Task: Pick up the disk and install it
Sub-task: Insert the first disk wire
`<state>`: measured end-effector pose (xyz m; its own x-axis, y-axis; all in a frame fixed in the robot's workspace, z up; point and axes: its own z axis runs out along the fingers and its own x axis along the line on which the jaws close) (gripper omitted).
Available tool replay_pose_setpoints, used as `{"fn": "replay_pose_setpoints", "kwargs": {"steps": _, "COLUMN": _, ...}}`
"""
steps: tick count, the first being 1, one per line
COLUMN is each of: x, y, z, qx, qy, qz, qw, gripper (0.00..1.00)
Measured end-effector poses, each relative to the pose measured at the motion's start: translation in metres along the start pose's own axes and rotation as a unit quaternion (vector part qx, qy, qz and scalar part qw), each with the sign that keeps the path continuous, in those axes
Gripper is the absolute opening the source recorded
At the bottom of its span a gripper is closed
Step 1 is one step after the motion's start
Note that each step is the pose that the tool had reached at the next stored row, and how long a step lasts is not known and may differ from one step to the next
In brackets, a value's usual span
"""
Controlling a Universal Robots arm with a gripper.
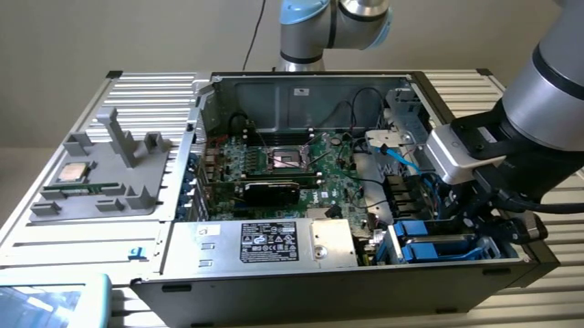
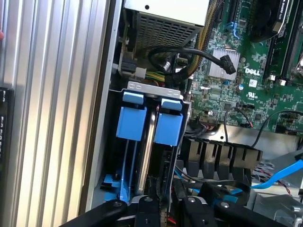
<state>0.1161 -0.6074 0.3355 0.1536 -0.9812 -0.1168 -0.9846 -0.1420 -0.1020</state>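
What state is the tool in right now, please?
Tool: part open; it sits right at the edge of the disk, which stands upright inside the computer case.

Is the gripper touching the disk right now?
Cannot tell. The wrist view puts the gripper right at the near end of the disk, but the gripper's own black parts cover where they would meet.

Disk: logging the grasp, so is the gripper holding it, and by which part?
Cannot be told. The gripper is at one end of the disk, which stands on edge in the drive bay.
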Motion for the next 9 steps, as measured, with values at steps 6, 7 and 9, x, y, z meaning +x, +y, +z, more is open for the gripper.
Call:
{"fn": "replay_pose_setpoints", "kwargs": {"steps": 6, "x": -0.0005, "y": -0.0003, "z": -0.0020, "qx": 0.0000, "qy": -0.0001, "qz": 0.000, "qw": 1.0000, "gripper": 0.17}}
{"fn": "replay_pose_setpoints", "kwargs": {"steps": 7, "x": -0.0014, "y": -0.0005, "z": -0.0031, "qx": 0.0000, "qy": 0.0000, "qz": 0.000, "qw": 1.0000, "gripper": 0.17}}
{"fn": "replay_pose_setpoints", "kwargs": {"steps": 9, "x": -0.0034, "y": -0.0011, "z": -0.0052, "qx": -0.0004, "qy": 0.0022, "qz": 0.000, "qw": 1.0000, "gripper": 0.17}}
